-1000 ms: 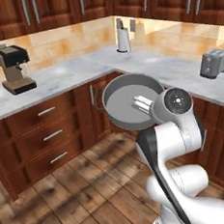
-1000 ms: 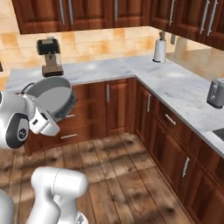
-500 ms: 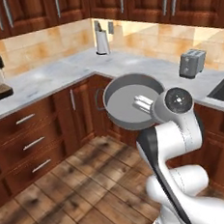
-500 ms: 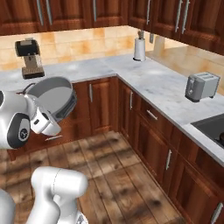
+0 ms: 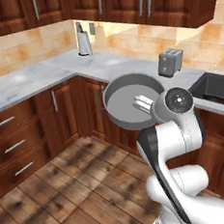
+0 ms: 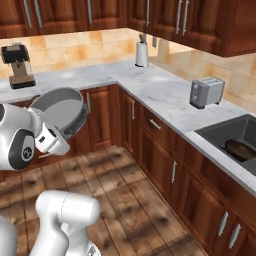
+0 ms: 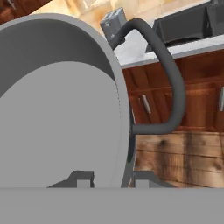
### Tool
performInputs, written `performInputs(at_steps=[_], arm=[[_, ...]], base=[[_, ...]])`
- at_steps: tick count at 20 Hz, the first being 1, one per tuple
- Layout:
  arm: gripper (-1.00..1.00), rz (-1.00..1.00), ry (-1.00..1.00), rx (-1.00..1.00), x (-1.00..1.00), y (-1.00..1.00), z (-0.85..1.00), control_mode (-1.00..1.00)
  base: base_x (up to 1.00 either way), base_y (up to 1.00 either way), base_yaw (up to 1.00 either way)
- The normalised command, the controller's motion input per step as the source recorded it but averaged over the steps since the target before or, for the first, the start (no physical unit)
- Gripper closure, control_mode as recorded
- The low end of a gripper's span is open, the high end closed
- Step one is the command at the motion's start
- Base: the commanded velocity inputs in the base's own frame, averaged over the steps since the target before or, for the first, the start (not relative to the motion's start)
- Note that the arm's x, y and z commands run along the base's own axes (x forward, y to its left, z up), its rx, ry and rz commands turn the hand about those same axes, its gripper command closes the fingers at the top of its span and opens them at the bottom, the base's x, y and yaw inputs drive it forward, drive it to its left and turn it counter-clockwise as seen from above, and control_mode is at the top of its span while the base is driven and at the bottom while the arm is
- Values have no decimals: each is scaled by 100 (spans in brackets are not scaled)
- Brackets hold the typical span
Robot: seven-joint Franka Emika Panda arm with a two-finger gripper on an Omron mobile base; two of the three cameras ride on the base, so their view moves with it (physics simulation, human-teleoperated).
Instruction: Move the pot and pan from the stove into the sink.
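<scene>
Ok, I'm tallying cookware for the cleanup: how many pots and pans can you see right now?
2. The pot is held tilted in the gripper above the wooden floor, beside the cabinets. The pan lies in the sink. More could be hidden elsewhere.

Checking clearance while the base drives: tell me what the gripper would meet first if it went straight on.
The dull grey pot clamped in the gripper leads. Beyond it, probably the wooden cabinet fronts under the marble counter.
</scene>
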Motion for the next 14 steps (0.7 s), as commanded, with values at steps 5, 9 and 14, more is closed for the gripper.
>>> performInputs(at_steps=[5,9,14], arm=[[100,0,0,0,0,0,0,100],[100,0,0,0,0,0,0,100],[100,0,0,0,0,0,0,100]], base=[[-24,-57,-14],[-22,-57,-14],[-7,-53,-18]])
